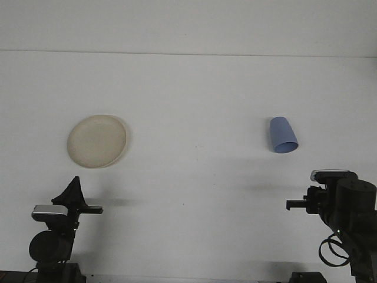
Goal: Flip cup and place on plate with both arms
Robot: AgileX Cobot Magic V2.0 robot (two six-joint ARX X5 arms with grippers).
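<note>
The cup (283, 135) lies on its side on the white counter (194, 94), well to the right of the plate (97, 141), its open mouth turned toward the robot and slightly right, its narrower closed base pointing away. It looks like thin blue plastic, so I judge it light, stiff enough to hold shape, and smooth, which means it is likely to roll or skid if nudged. The sensible hold, to my eye, is across the tapered wall near the middle, squeezing from both sides, rather than at the rim, where a thin lip could flex or slip.

The plate sits flat and bare, a pale shallow disc, far left of the cup.

The right tool (293, 204) hangs nearer the robot than the cup and slightly right of it, well apart, touching nothing, holding nothing; whether it is spread or pressed together I cannot tell from here. The left tool (94, 209) waits nearer the robot than the plate, also empty, and its spread is just as unreadable.
</note>
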